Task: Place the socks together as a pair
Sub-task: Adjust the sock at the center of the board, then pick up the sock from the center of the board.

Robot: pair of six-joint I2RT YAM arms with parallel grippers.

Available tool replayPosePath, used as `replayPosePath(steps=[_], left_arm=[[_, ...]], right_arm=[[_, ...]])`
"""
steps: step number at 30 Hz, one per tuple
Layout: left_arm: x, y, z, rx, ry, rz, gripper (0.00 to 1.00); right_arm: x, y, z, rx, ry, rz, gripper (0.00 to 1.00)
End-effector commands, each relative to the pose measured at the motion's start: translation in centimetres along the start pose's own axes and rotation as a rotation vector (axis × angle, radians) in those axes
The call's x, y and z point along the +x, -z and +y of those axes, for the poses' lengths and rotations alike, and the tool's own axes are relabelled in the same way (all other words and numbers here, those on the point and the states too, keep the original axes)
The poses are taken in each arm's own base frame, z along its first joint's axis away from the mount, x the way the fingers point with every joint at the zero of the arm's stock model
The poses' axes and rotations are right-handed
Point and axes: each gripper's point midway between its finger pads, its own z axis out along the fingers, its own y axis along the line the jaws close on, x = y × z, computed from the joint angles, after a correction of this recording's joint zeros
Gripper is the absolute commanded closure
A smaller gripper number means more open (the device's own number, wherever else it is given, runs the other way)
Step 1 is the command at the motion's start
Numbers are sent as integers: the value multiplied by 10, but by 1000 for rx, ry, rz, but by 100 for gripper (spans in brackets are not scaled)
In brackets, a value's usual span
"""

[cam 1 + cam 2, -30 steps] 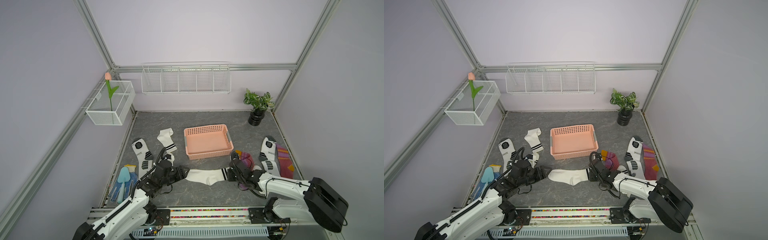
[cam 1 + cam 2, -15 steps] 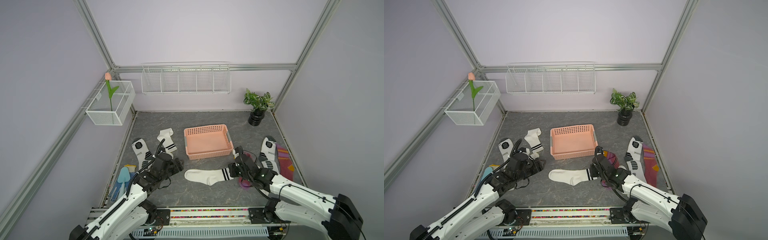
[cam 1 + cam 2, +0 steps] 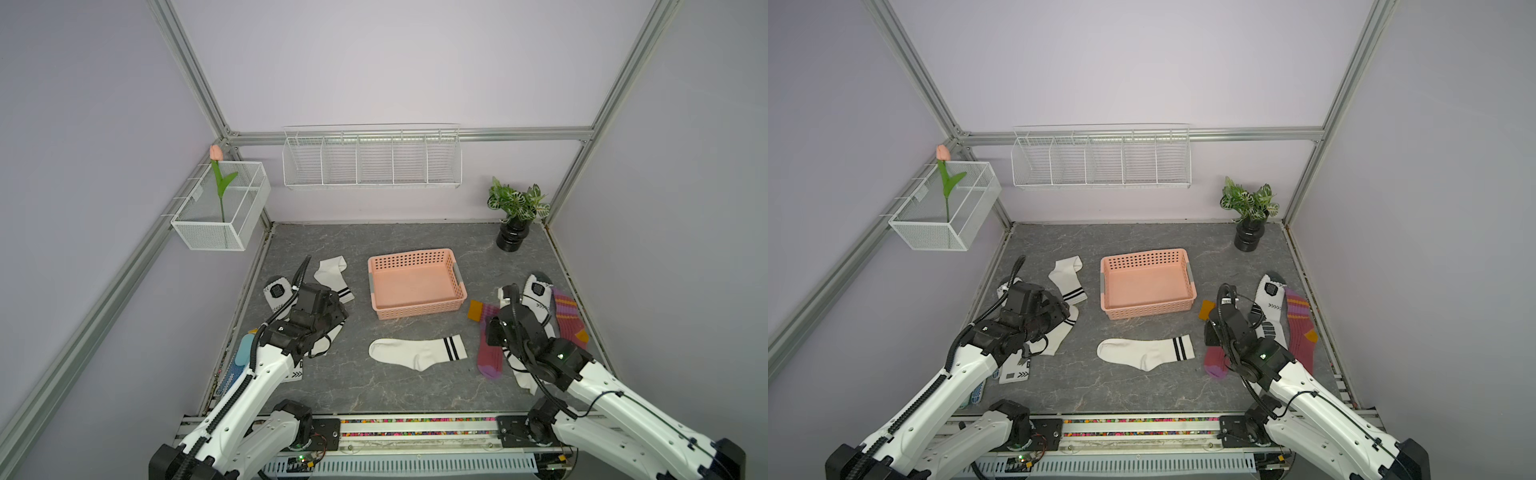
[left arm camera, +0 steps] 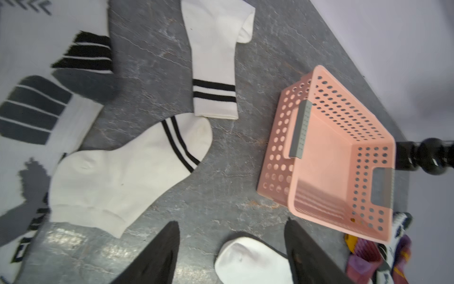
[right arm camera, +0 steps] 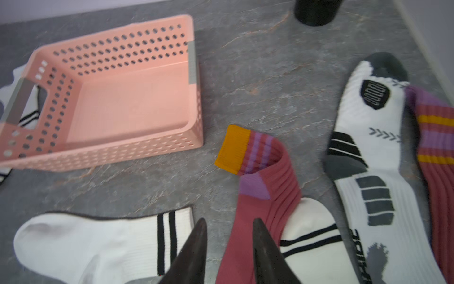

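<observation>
The grey table [image 3: 353, 388] carries the socks and the pink basket. The pink basket [image 3: 415, 309] stands ahead of the fingers of both arms. One white sock [image 3: 415, 353] lies flat between the two pairs of fingers, and neither touches it. A maroon sock [image 5: 265, 191] lies below the gap of the right gripper [image 5: 229, 220], whose fingers are a little apart and grasp nothing. The left gripper [image 4: 231, 221] has its fingers wide apart and is empty.

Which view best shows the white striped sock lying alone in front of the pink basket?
Both top views show the white striped sock whole, flat and unobstructed. The right wrist view shows the sock closer, but cropped at the frame edge. The left wrist view catches only its toe.
</observation>
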Motion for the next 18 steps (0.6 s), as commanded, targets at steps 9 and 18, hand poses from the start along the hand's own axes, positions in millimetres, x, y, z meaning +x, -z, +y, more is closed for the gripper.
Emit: replayPosePath(steps=[9, 18], left_arm=[[24, -1, -73, 281, -103, 49, 29], [63, -20, -68, 329, -175, 166, 30]], right_arm=[[12, 0, -86, 161, -360, 210, 59], [65, -24, -77, 95, -520, 480, 57]])
